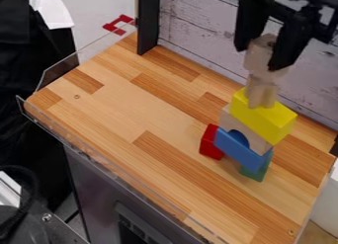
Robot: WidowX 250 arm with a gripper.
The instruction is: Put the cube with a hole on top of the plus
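The claw is pinching a pale wooden piece, by the task the cube; its hole can't be made out. The cube sits between the two fingers, right over the pale plus, and looks to meet it, though whether its weight rests there I can't tell. If it's off centre, or a little high, letting go could tip it or drop it askew. A finger could also drag it sideways on parting, or catch it as the claw lifts away.

Just under the cube, the plus stands on the yellow block and looks narrow for a base. Pressing down too hard, or nudging from the side, could topple it and take the cube along.

Lower down, the yellow block lies on a pale arch, with the blue block slanting along its side. A push from above could rock this layer and bring down everything over it.

Farthest below the claw, the red block and green block stand apart on the table; should either slide, the whole stack would likely lean.
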